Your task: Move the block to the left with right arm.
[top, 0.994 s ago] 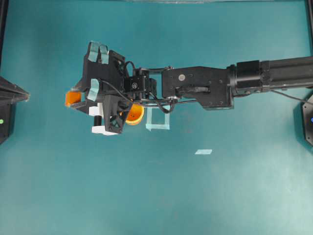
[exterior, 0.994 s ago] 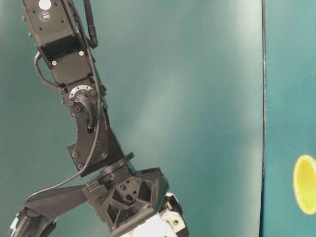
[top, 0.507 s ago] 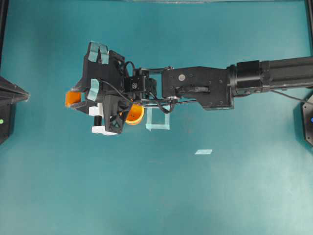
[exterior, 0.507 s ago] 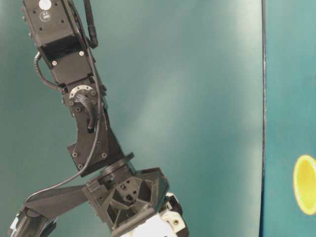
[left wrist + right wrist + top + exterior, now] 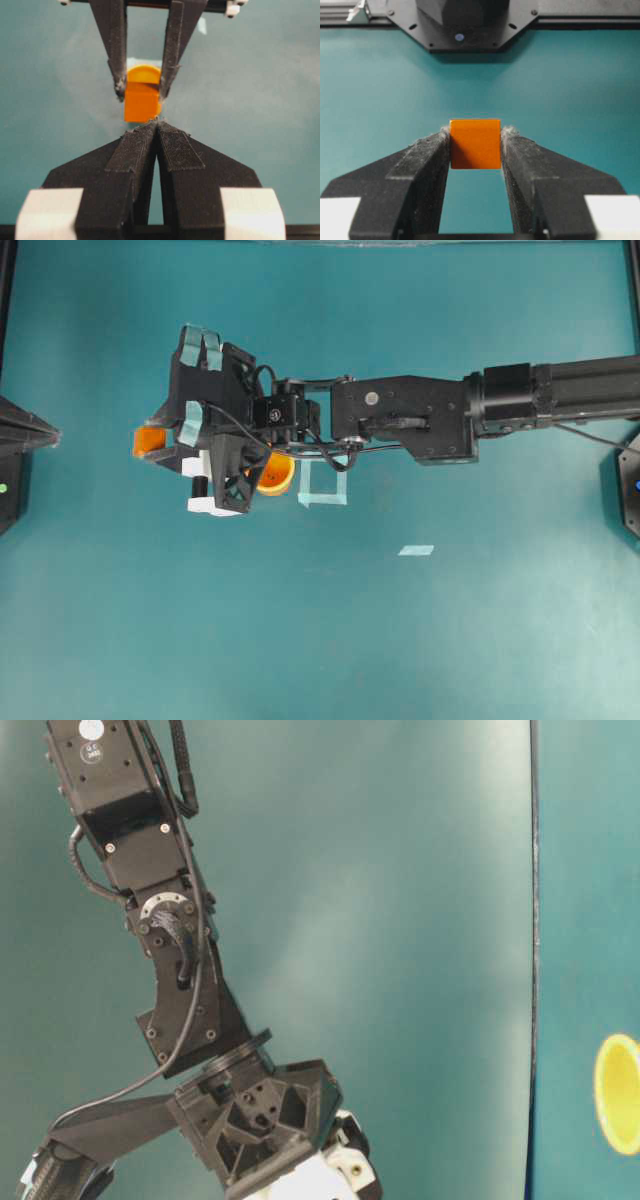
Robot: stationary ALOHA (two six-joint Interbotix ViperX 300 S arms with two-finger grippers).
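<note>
Right wrist view shows my right gripper [image 5: 475, 145] pinching the orange block [image 5: 475, 143] between its two finger pads, one pad flat against each side face. The block hangs well above the teal table [image 5: 580, 90].

Overhead, the right arm [image 5: 400, 420] is stretched across the middle, and the block [image 5: 148, 441] sits at its fingertips, well left of the light-blue tape square [image 5: 323, 485] and of the yellow-orange cup [image 5: 275, 475], which lies partly under the wrist.

The left wrist view faces the block [image 5: 142, 102] head-on. The left gripper [image 5: 158, 124] has its fingertips pressed together, holding nothing, with the block just beyond them.

My judgement: the grasp and the leftward carry are done, since the block is already far left. Still to do: set the block down, spread the fingers, and pull the right arm clear
</note>
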